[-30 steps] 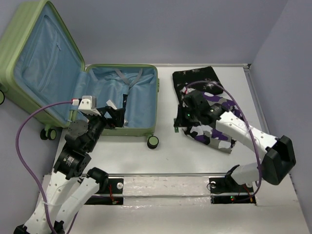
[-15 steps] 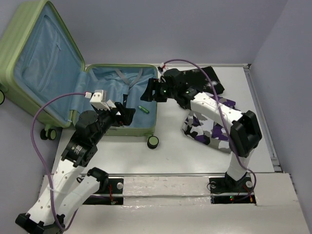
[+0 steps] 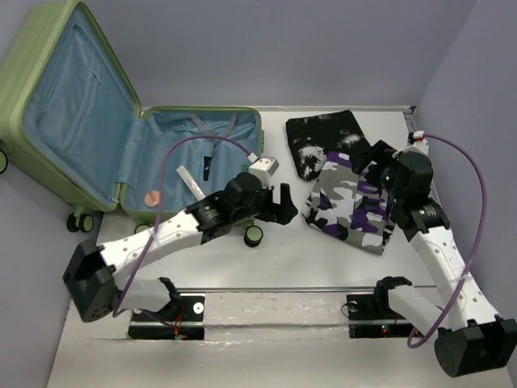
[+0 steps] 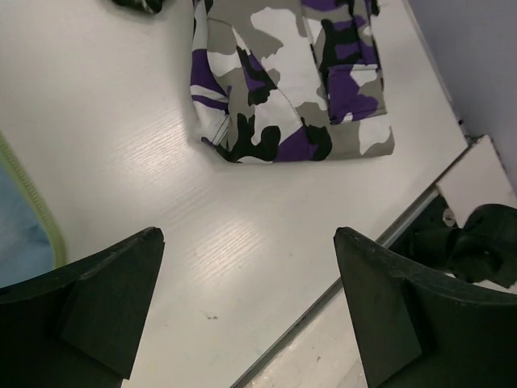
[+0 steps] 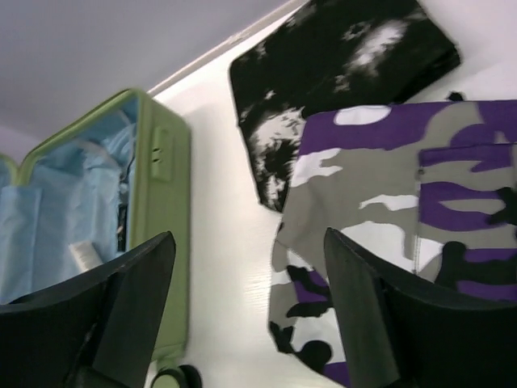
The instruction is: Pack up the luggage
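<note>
The luggage (image 3: 202, 153) lies open at the left, light green with blue lining, its lid (image 3: 69, 105) leaning back. It shows again in the right wrist view as the luggage (image 5: 161, 178). My left gripper (image 3: 283, 204) hovers open and empty over the table just right of the luggage's front corner; in its own view the left gripper (image 4: 248, 234) has bare table between the fingers. My right gripper (image 3: 367, 158) is open and empty above the folded camouflage garment (image 3: 355, 210). In its own view the right gripper (image 5: 248, 236) frames that garment's left edge (image 5: 380, 210).
A black-and-white garment (image 3: 323, 137) lies behind the camouflage one. A white tube (image 3: 187, 179) and a pinkish round item (image 3: 150, 196) lie in the luggage. A wheel (image 3: 254, 235) sticks out at its front. The table's front rail (image 4: 388, 234) runs near the left gripper.
The right arm swung from over the luggage back to above the garments, its jaws opening. The left arm reached right, past the luggage's front corner. The small green item no longer shows.
</note>
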Robot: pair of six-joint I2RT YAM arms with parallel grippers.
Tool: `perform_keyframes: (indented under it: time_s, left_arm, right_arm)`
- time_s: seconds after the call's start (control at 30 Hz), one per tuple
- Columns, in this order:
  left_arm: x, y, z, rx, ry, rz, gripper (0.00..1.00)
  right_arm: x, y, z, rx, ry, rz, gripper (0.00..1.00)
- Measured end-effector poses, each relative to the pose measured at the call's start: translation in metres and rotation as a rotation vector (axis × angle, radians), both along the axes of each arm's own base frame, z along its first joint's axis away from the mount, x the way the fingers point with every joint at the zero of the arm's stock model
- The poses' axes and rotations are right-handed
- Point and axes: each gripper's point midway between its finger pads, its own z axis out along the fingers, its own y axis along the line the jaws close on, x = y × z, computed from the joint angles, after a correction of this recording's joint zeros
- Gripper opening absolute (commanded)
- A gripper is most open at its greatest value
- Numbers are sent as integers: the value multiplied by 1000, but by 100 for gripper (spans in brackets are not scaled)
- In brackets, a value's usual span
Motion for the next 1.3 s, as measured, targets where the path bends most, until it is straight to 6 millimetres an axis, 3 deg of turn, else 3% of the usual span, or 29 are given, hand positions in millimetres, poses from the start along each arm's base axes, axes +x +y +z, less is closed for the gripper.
perform_keyframes:
  time_s: [0.1, 0.17, 0.3, 0.4, 0.53, 0.7, 0.77, 0.9, 0.93, 1.0, 1.03, 1.1, 1.3]
  left_arm:
    - [9, -29, -30, 81, 43, -8, 99]
    - [16, -45, -44, 115, 62, -12, 99]
    - [35, -79, -78, 167, 103, -25, 99]
    - [45, -99, -106, 200, 138, -39, 99]
    - [61, -116, -135, 228, 177, -44, 99]
    - [77, -122, -168, 250, 234, -52, 99]
    - [85, -129, -166, 223, 229, -58, 99]
    - [91, -134, -167, 203, 222, -60, 78]
    - [90, -133, -169, 201, 224, -62, 59]
    - [89, -134, -171, 187, 231, -60, 37]
    - [88, -135, -172, 175, 228, -71, 21]
    - [86, -137, -175, 133, 235, -79, 6]
    - [86, -130, -174, 27, 240, -90, 6]
  right_arm:
    - [-10, -22, -10, -24, 4, -67, 88]
    - [-15, -29, -28, -45, 43, -92, 91]
    - [-22, -37, -50, -83, 98, -112, 93]
    - [-25, -42, -52, -104, 106, -126, 93]
    - [-29, -48, -49, -127, 87, -142, 94]
    - [-34, -55, -52, -150, 94, -159, 97]
    - [-35, -59, -55, -161, 102, -179, 99]
    - [-38, -73, -72, -184, 151, -242, 100]
    - [-39, -78, -82, -190, 180, -269, 100]
    - [-41, -88, -98, -198, 228, -309, 100]
    - [-43, -93, -105, -199, 253, -332, 100]
    - [-45, -106, -123, -200, 313, -394, 100]
    - [-53, -137, -162, -189, 447, -526, 100]
